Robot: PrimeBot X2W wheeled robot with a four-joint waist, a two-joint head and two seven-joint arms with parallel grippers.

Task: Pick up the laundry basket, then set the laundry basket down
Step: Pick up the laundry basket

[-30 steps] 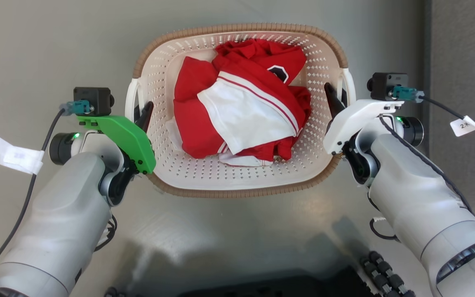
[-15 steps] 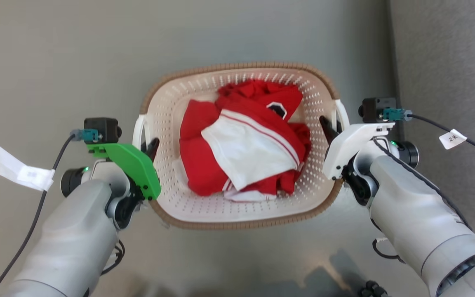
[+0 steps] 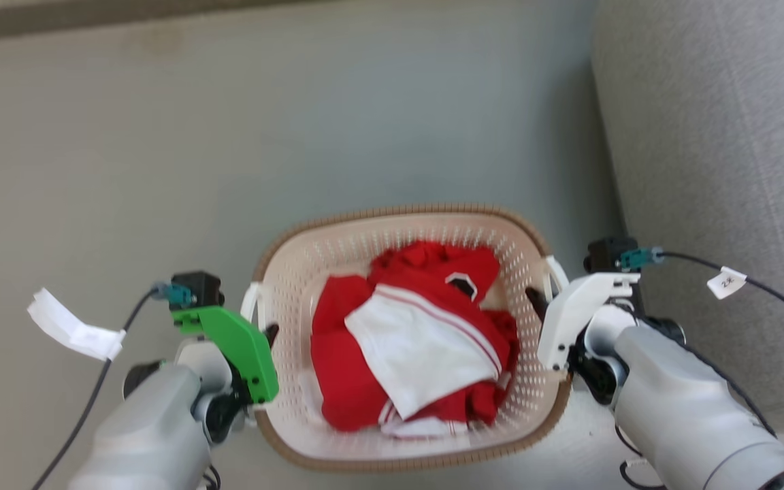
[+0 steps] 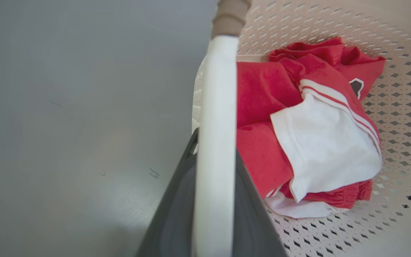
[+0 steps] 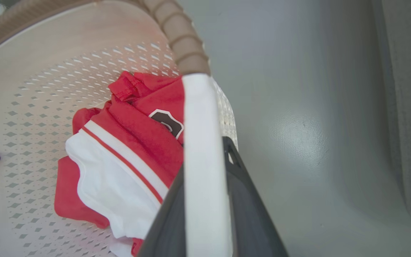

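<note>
The laundry basket point(image 3: 399, 211), cream perforated plastic with a brown woven-look rim, hangs between my two arms low in the head view and holds red and white clothes point(image 3: 419, 340). My left gripper point(image 3: 266, 337) is shut on the basket's left white handle point(image 3: 250, 313). The left wrist view shows that handle point(image 4: 216, 107) running between the dark fingers point(image 4: 177, 200). My right gripper point(image 3: 538, 303) is shut on the right handle point(image 3: 556, 272), which the right wrist view shows as a white bar point(image 5: 198, 125) between the fingers point(image 5: 244, 200).
Grey floor point(image 3: 297, 122) spreads ahead of and around the basket. A grey fabric-covered piece of furniture point(image 3: 719, 136) stands close along the right. A dark strip point(image 3: 92, 17) runs along the far edge. A cable with a paper tag point(image 3: 72, 330) hangs off my left wrist.
The head camera has moved: the basket and both arms now sit lower and smaller in the picture, with more floor beyond. Both grippers keep their hold on the handles.
</note>
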